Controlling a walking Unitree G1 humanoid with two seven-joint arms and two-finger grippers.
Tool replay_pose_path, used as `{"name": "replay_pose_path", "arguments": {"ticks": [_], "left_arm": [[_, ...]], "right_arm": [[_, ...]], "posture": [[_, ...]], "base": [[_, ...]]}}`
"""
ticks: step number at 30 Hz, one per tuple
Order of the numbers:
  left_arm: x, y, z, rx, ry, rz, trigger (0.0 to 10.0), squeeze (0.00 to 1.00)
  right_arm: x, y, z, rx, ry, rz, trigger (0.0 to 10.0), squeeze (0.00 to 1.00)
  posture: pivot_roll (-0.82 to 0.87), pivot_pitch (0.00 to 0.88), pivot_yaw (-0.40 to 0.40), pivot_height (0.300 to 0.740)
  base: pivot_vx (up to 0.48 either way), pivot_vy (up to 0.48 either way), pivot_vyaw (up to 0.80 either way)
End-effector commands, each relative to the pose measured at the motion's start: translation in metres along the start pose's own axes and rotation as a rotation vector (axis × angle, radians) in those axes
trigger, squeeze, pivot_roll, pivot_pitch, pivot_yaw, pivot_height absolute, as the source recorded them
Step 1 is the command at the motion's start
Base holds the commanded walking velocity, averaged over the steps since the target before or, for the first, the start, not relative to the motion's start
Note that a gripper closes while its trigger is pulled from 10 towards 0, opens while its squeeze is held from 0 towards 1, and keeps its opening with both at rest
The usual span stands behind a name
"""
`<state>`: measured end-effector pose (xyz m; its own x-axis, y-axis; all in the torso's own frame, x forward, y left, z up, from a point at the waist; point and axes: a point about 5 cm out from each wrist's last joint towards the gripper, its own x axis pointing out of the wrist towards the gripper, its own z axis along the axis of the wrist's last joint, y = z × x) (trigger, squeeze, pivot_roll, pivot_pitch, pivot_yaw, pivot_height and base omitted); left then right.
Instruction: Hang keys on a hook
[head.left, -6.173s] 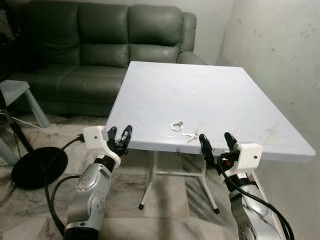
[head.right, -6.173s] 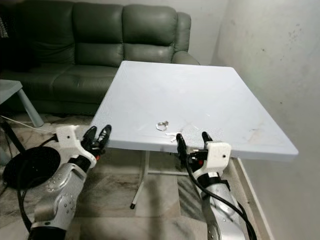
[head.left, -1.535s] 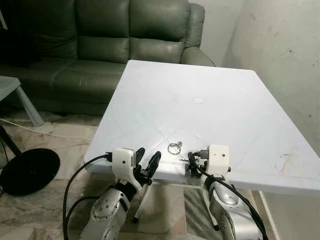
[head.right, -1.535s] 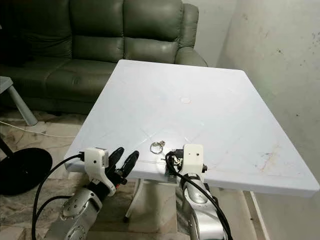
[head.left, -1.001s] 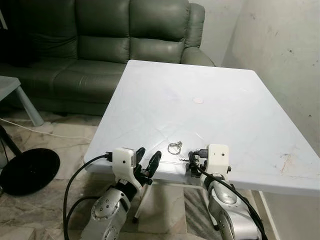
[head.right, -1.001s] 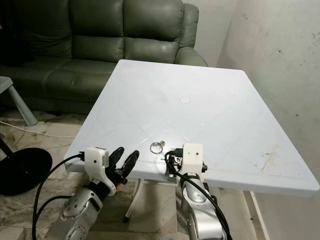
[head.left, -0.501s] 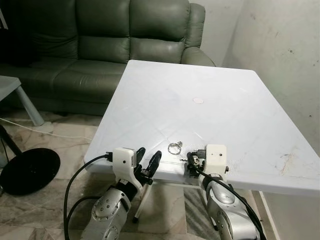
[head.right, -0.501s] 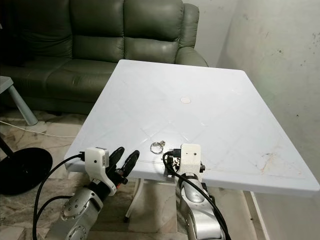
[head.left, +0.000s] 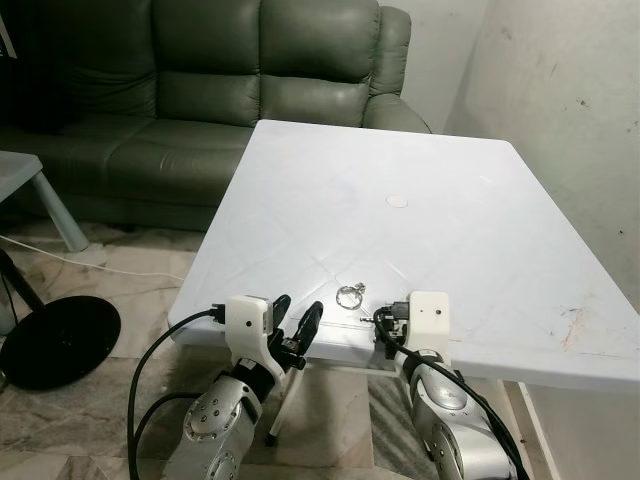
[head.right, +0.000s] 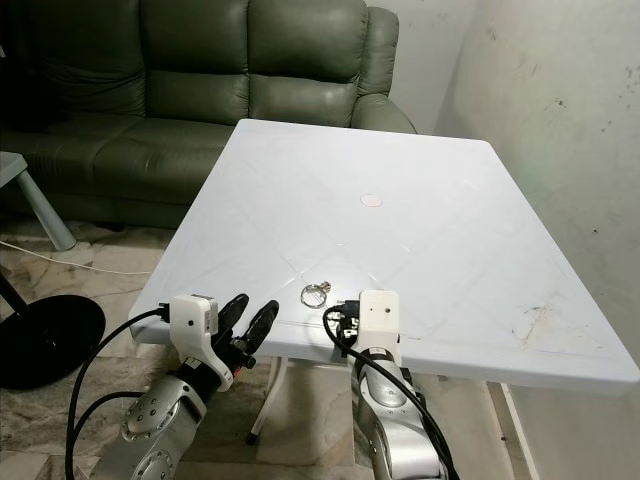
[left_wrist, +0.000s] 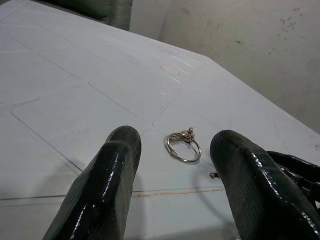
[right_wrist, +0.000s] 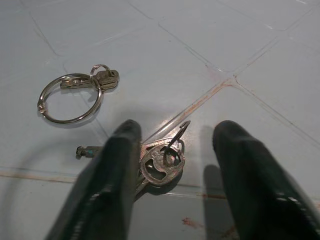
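A silver key ring (head.left: 349, 295) with a small key on it lies near the front edge of the white table (head.left: 400, 160). A separate pair of joined keys lies just right of the ring (right_wrist: 73, 97), at the table's edge. My right gripper (right_wrist: 177, 134) rests at that edge, open, with one finger on either side of the joined keys. In the head views its fingers are mostly hidden under the white wrist box (head.left: 428, 311). My left gripper (head.left: 296, 322) hangs open just in front of the table edge, the key ring (left_wrist: 183, 145) beyond its fingers (left_wrist: 116, 165).
A dark green sofa (head.left: 220, 70) stands behind the table. The wall (head.left: 570, 110) runs close along the table's right side. A black round floor base (head.left: 55, 335) and a small grey table (head.left: 20, 175) are at the left. Cables trail over the tiled floor.
Over six seconds the camera has come closer to the table and my right gripper has moved down onto the edge at the joined keys. In the last second it only edged slightly left.
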<state>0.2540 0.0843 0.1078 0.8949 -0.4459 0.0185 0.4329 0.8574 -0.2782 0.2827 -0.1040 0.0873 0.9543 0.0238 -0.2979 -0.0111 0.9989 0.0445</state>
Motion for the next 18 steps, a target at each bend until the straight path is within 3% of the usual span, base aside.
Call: {"name": "replay_pose_path", "arguments": {"ticks": [1,8,9,12,13,15,18], "left_arm": [[-0.0002,-0.0025,0.0036,0.003,-0.011,0.005,10.0,0.0],[0.0,-0.0027,0.0041,0.002,-0.012,0.008,10.0,0.0],[0.0,-0.0027,0.0041,0.001,-0.012,0.008,10.0,0.0],[-0.0005,-0.0025,0.0039,0.0,-0.013,0.009,10.0,0.0],[-0.0005,-0.0026,0.004,0.0,-0.013,0.009,10.0,0.0],[-0.0005,-0.0027,0.004,0.0,-0.013,0.01,10.0,0.0],[-0.0005,-0.0029,0.004,-0.001,-0.013,0.01,10.0,0.0]], "right_arm": [[-0.0022,0.0163,-0.0012,0.054,0.017,0.027,3.8,0.0],[-0.0018,0.0167,-0.0016,0.053,0.021,0.03,4.3,0.0],[-0.0017,0.0168,-0.0019,0.052,0.023,0.031,5.4,0.0],[-0.0019,0.0175,-0.0024,0.051,0.024,0.033,4.9,0.0],[-0.0019,0.0176,-0.0026,0.05,0.026,0.033,5.5,0.0],[-0.0015,0.018,-0.0032,0.043,0.032,0.035,10.0,0.0],[-0.0013,0.0186,-0.003,0.045,0.032,0.036,10.0,0.0]], "posture": [[0.1,0.042,-0.074,0.74],[0.1,0.042,-0.074,0.74],[0.1,0.042,-0.074,0.74],[0.1,0.044,-0.074,0.74],[0.1,0.045,-0.074,0.74],[0.1,0.045,-0.074,0.74],[0.1,0.045,-0.074,0.74]], "base": [[0.0,0.0,0.0],[0.0,0.0,0.0],[0.0,0.0,0.0],[0.0,0.0,0.0],[0.0,0.0,0.0],[0.0,0.0,0.0],[0.0,0.0,0.0]]}}
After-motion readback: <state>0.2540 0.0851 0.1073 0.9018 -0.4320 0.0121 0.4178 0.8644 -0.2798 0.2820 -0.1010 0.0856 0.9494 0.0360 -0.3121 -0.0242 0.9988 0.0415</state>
